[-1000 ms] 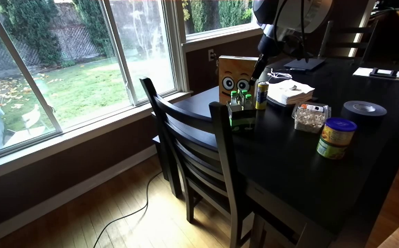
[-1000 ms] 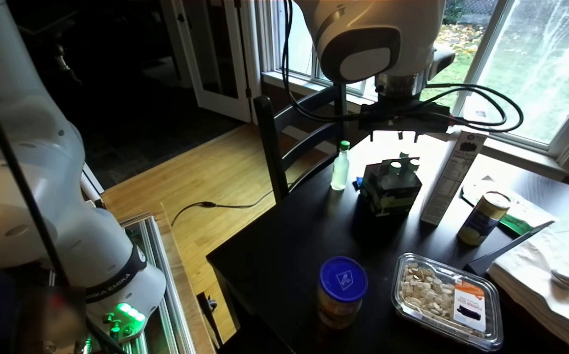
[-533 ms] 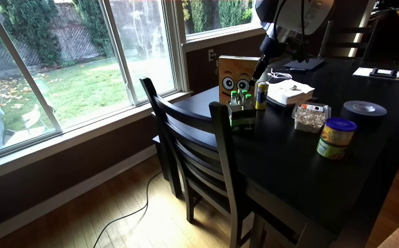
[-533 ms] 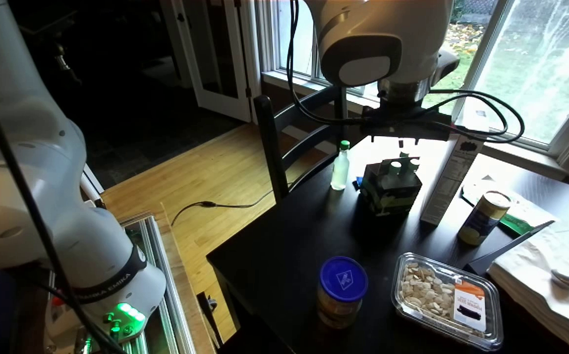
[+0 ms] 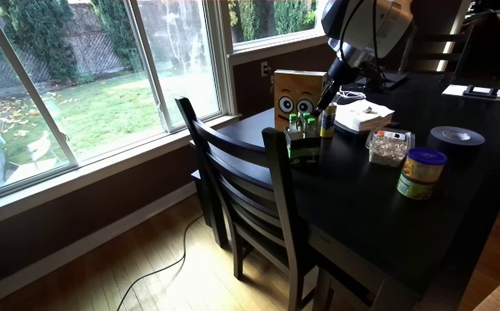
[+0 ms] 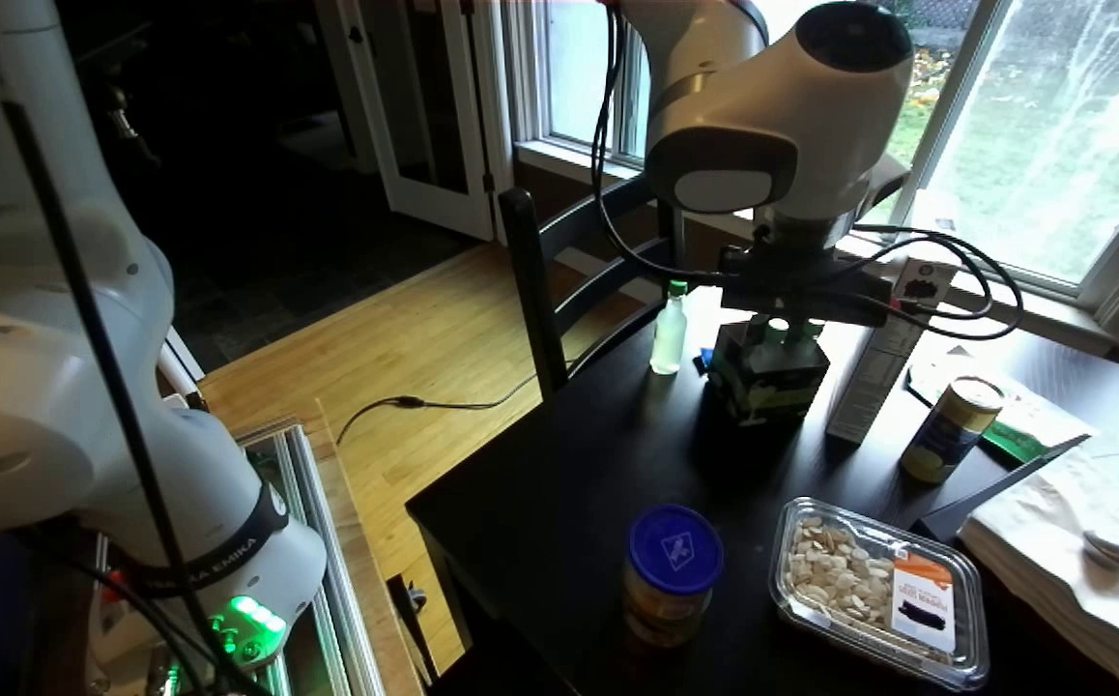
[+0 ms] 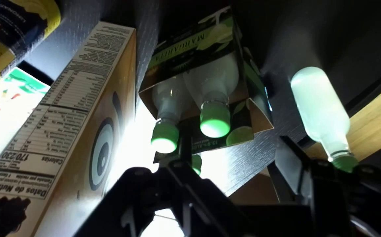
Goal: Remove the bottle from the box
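- In an exterior view the arm (image 5: 375,30) comes in from the top edge, bends at the wrist and slants down to the lower left — its fingers (image 5: 324,101) at the low end, seen edge-on, so their spread cannot be told here.
- They end near the top of the Margarita box (image 5: 308,149), where 3 bottles (image 5: 293,125) show green caps above the rim. The eyed box (image 5: 291,88) stands upright behind it.
- In an exterior view across the table (image 6: 559,493), the arm hangs with its end pointing down above or just behind the Margarita box — I cannot tell which. The fingers are lost there, dark on dark.
- A lone bottle (image 6: 669,333) stands upright near the Margarita box, apart from it.
- In the wrist view the fingers reach up from the bottom edge, wide apart. 2 bottles in the Margarita box show glass and cap; of the 3rd, a bit of green cap shows close beside the finger at picture left, touching or not I cannot tell.
- The lone bottle is at picture right, outside the gap between the fingers.
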Controlling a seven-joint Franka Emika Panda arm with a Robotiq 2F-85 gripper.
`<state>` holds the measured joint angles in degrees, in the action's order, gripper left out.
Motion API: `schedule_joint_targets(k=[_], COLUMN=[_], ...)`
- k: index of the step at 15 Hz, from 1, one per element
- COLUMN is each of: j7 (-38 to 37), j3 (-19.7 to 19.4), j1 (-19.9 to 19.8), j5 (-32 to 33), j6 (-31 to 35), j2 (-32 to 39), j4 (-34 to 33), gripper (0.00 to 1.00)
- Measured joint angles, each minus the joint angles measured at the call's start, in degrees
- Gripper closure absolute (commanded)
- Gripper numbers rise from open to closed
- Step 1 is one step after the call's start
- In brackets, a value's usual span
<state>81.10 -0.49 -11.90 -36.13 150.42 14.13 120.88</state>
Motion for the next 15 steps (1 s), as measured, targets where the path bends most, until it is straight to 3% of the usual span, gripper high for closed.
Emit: schedule_joint_targets(k=[4,8,10,11,15], j7=[0.7,1.2,1.9,2.2,4.3], j3=[0.9,2.2,2.8,3.1,4.2], j1=[-1.4,-2.8,-3.3,-3.6,-4.4], j5=[-0.6,-0.9,-1.2,-1.5,-2.9], j6=[0.0,0.0,0.0,0.0,0.0], j2=[2.9,4.8,5.4,5.7,6.4], j4=[-1.5,-3.1,-3.7,-4.0,-5.0], gripper=[0.69,0.50,0.49,0.43,0.51])
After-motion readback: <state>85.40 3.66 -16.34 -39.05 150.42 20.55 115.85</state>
